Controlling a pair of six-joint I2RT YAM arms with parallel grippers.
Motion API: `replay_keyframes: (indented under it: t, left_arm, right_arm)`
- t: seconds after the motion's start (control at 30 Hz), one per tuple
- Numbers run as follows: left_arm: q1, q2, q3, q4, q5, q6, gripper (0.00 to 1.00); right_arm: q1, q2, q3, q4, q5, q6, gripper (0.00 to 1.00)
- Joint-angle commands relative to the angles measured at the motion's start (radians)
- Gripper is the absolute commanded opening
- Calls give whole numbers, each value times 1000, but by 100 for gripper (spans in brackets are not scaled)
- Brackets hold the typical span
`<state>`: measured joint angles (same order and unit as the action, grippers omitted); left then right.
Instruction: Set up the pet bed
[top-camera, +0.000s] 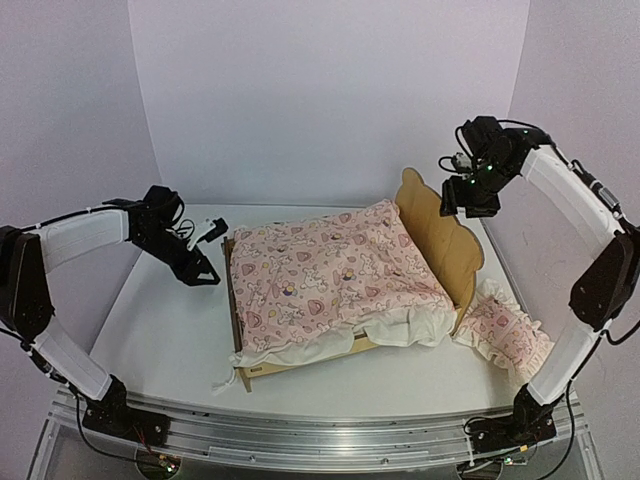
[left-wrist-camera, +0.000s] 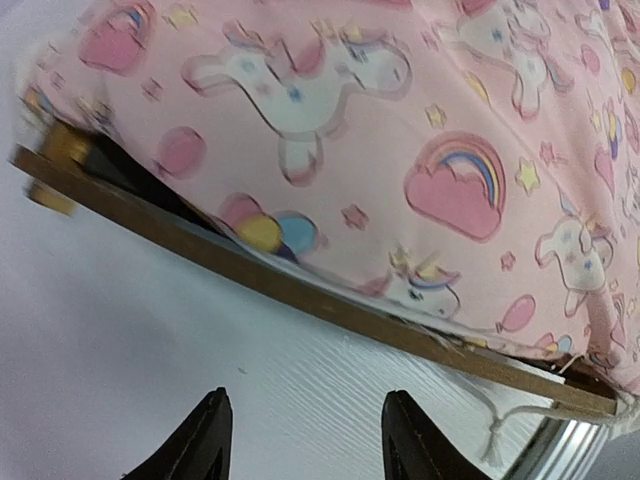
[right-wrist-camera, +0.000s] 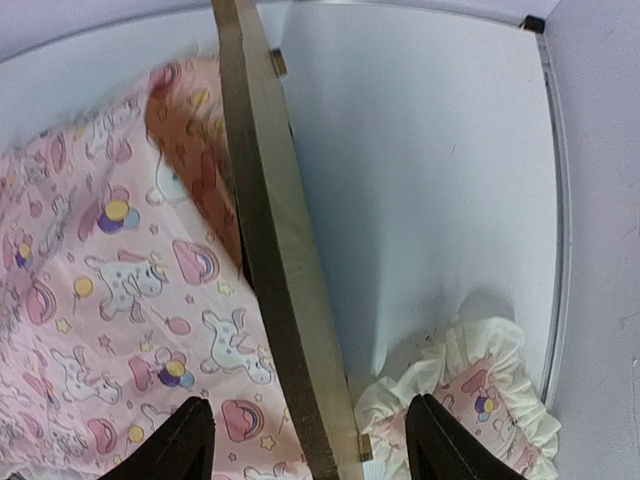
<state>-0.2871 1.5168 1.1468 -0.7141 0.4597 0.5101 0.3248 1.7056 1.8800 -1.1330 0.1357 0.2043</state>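
The pet bed (top-camera: 440, 225) stands mid-table, its pale-wood headboard to the right. A pink unicorn-print quilt (top-camera: 330, 270) covers the whole base. My left gripper (top-camera: 205, 274) hovers just left of the bed's foot end, open and empty. In the left wrist view its fingertips (left-wrist-camera: 205, 435) frame bare table below the side rail (left-wrist-camera: 300, 290) and quilt (left-wrist-camera: 400, 130). My right gripper (top-camera: 476, 210) hangs open above the headboard's far end. From the right wrist, the headboard edge (right-wrist-camera: 270, 230) runs between the wide-apart jaws (right-wrist-camera: 315, 445), untouched. The ruffled pillow (top-camera: 505, 335) lies on the table right of the bed (right-wrist-camera: 490, 400).
White walls close in the back and both sides. An aluminium rail (top-camera: 320, 440) runs along the near edge by the arm bases. A white cord tie (top-camera: 225, 385) trails from the quilt's front corner onto the table (left-wrist-camera: 495, 425).
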Motion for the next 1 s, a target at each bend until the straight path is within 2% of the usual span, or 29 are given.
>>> replay_keyframes:
  t: [0.0, 0.17, 0.23, 0.33, 0.57, 0.67, 0.77, 0.87, 0.97]
  left_arm:
    - [-3, -56, -92, 9, 122, -28, 52]
    - [-3, -52, -157, 138, 134, -145, 52]
    - [-3, -21, -159, 199, 126, -196, 52]
    - [-1, 48, -111, 240, 91, -219, 52]
    - [53, 196, 18, 335, 8, -153, 51]
    - [64, 264, 93, 354, 0, -133, 51]
    - [68, 310, 164, 355, -3, -135, 52]
    - [79, 286, 176, 320, 58, -105, 54]
    - [116, 205, 123, 250, 201, -13, 57]
  right_arm:
    - [14, 44, 16, -138, -23, 13, 61]
    - [15, 126, 76, -232, -86, 25, 34]
    - [18, 141, 79, -226, -113, 54, 29]
    - [39, 159, 92, -197, -144, 96, 26]
    - [107, 173, 101, -76, -77, 232, 29]
    - [134, 177, 78, 29, -93, 275, 33]
    - [137, 202, 122, 42, -86, 274, 40]
    - [137, 176, 143, 39, -36, 238, 46]
    - [137, 101, 119, 40, 23, 176, 52]
